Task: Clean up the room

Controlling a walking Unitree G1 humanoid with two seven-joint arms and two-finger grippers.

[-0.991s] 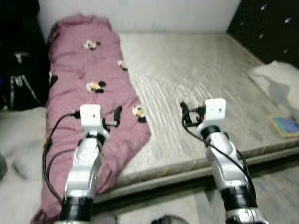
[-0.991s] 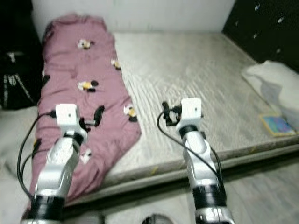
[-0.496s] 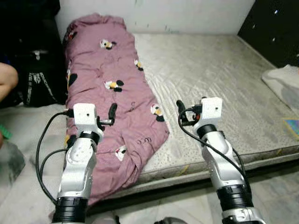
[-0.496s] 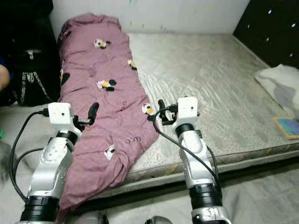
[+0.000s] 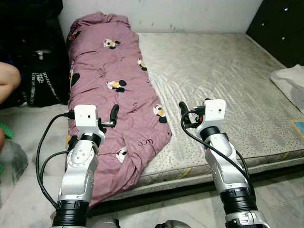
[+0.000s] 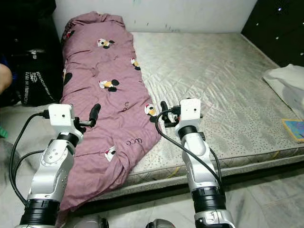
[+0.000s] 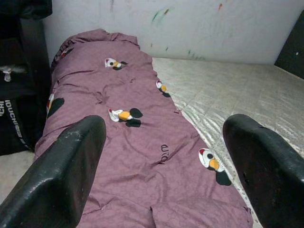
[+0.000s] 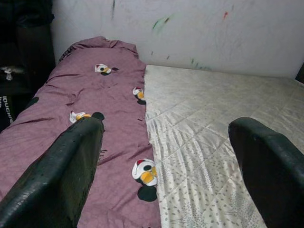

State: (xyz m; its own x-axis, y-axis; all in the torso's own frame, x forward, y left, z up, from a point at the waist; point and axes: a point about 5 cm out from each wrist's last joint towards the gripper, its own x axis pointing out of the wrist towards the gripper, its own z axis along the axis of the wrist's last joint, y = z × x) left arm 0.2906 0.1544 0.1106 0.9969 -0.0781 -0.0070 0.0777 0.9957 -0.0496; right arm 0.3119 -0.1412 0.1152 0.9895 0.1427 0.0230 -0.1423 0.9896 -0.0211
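I'm standing at the foot edge of the bed (image 5: 228,80) and, as far as I can judge, the tidying here is hardly begun; the purple quilt (image 5: 111,95) lies in a long rumpled heap down the left side of the bare mattress, its near end spilling over the edge toward the floor (image 5: 23,199); nothing of it is folded or spread; my left gripper (image 7: 156,156) is raised over the quilt's near end, fingers (image 7: 61,175) spread wide with nothing between them; my right gripper (image 8: 161,161) is raised over the quilt's right border where it meets the mattress, fingers (image 8: 52,175) likewise spread and empty; neither touches the cloth; a white bundle (image 5: 289,83) and a small coloured book (image 6: 294,129) sit at the right edge of the bed, well apart from the quilt; a black bag (image 5: 40,78) stands against the wall to the left, and part of a person (image 5: 7,80) shows beside it; I reckon the quilt is the first job, with the bundle and book left for later
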